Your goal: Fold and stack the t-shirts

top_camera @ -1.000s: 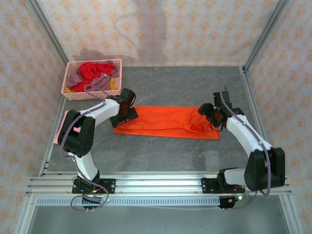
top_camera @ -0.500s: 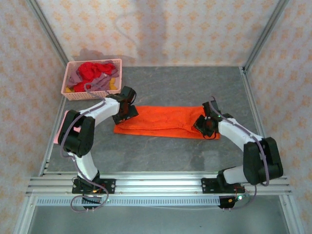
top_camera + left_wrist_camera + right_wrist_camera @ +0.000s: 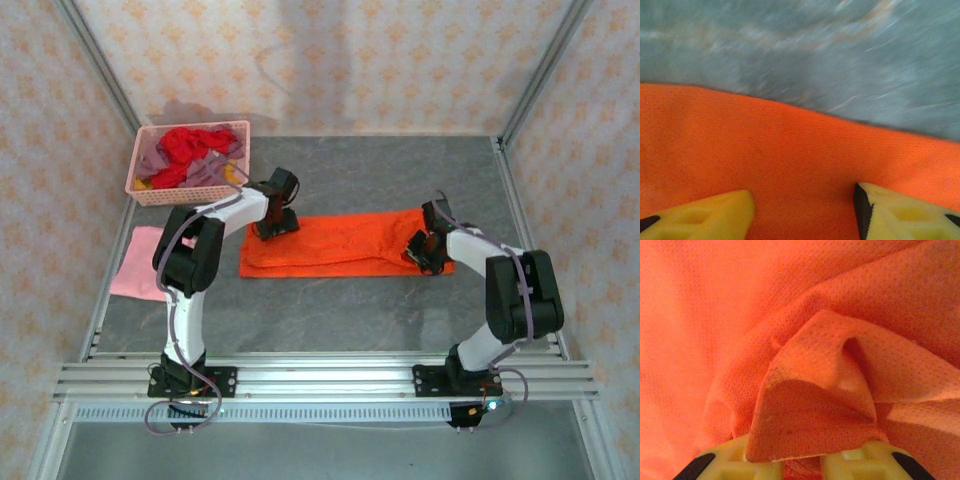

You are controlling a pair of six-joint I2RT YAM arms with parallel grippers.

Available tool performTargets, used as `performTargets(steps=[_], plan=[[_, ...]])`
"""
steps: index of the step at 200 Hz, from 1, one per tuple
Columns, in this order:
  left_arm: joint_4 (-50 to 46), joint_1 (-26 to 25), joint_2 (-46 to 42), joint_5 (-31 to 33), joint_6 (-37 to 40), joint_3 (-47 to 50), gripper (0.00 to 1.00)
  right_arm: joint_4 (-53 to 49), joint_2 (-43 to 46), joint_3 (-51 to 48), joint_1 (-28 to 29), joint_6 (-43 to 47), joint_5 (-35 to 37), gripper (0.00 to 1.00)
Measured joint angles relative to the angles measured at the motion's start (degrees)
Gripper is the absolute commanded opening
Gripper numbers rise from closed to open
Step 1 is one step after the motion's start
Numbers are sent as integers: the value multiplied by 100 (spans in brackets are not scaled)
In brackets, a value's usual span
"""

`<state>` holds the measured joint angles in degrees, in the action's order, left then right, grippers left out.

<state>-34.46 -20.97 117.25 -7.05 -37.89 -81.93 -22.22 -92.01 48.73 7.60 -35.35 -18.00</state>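
Right wrist view: right tool (image 3: pixel 802 460) pinches a fold of the orange t-shirt (image 3: pixel 790 340); left wrist view: left tool (image 3: pixel 802 200) stands half-open over its edge.

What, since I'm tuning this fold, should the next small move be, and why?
Probably close the left gripper on the orange t-shirt. Its fingers stand apart over the cloth near the far edge, while the right gripper is shut on a pinched fold at the other end. With both ends held, the fold could begin.
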Motion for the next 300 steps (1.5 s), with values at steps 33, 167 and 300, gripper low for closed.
performTargets(steps=[33, 167, 300], plan=[[439, -28, -557, -164, -37, 852, 59, -164, -826, 979, -118, 385, 83, 25], [573, -1613, -2120, -417, -839, 2634, 71, -763, -4011, 5639, 160, 723, -439, 47], [-129, -603, -2524, -136, 350, 2232, 66, 804, -1091, 1794, 387, 63, -302, 50]])
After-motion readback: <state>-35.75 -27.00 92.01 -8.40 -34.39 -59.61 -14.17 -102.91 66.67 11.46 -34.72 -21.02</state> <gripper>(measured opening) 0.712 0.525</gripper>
